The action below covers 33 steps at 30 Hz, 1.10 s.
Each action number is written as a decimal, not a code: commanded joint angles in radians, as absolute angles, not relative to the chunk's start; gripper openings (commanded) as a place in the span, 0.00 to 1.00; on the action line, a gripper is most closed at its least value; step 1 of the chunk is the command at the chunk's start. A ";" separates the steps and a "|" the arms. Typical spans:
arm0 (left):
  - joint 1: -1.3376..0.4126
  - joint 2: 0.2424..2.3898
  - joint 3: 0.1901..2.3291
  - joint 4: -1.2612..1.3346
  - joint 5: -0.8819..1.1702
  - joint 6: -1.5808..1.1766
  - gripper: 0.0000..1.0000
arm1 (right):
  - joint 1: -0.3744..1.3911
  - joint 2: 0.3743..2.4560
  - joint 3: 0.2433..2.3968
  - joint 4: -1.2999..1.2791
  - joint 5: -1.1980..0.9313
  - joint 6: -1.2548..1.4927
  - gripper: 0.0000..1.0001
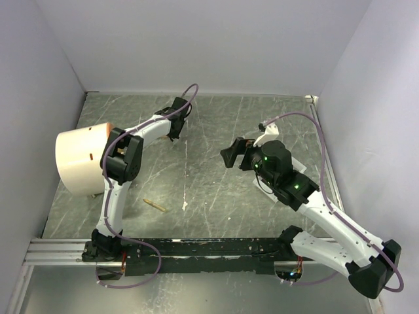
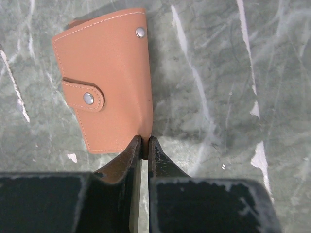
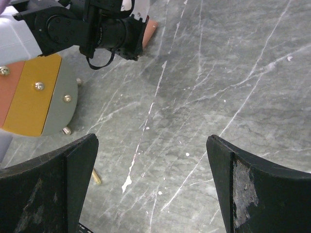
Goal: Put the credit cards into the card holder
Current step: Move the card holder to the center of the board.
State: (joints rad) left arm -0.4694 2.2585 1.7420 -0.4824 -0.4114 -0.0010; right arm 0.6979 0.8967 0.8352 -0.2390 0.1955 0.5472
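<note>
Pinching near edge of card holder [image 2: 104, 82] with left gripper [image 2: 145, 143], jaws nearly together; flat on table [image 2: 233, 97], snap tab [image 2: 83, 94] looks fastened. Deepen bite, lift slowly (thin hold, could slip). Right gripper [image 3: 151, 145] spread wide, empty. Credit cards not in sight.

The card holder [image 2: 109, 73] is tan-orange with pale stitching and silver snaps, the tabletop [image 2: 233, 97] grey-green, veined white.

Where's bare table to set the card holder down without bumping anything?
Bare table runs down the middle, between the stick and the right arm, from the rail to the back wall. The far right corner, beyond the right gripper, is bare too. The left is crowded: the cylinder, and the left gripper pinching the card holder.
</note>
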 commanded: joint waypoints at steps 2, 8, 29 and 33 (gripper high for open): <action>-0.499 2.162 1.703 -0.560 -0.308 -0.084 0.10 | 0.704 0.875 0.829 -0.263 0.242 0.566 0.95; -0.527 2.041 1.614 -0.617 -0.175 -0.160 0.08 | 0.703 0.873 0.811 -0.293 0.269 0.587 0.95; -0.861 1.677 1.079 -0.421 0.160 -0.536 0.18 | 0.702 0.915 0.757 -0.341 0.266 0.679 0.94; -0.875 1.637 1.065 -0.376 0.178 -0.575 0.31 | 0.703 0.904 0.745 -0.347 0.260 0.725 0.94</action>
State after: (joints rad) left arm -0.8627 1.6947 1.0740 -0.4774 0.1097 -0.4873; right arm 0.6979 0.9169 0.7597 -0.3309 0.2630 0.6613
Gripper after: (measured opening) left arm 0.258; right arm 0.942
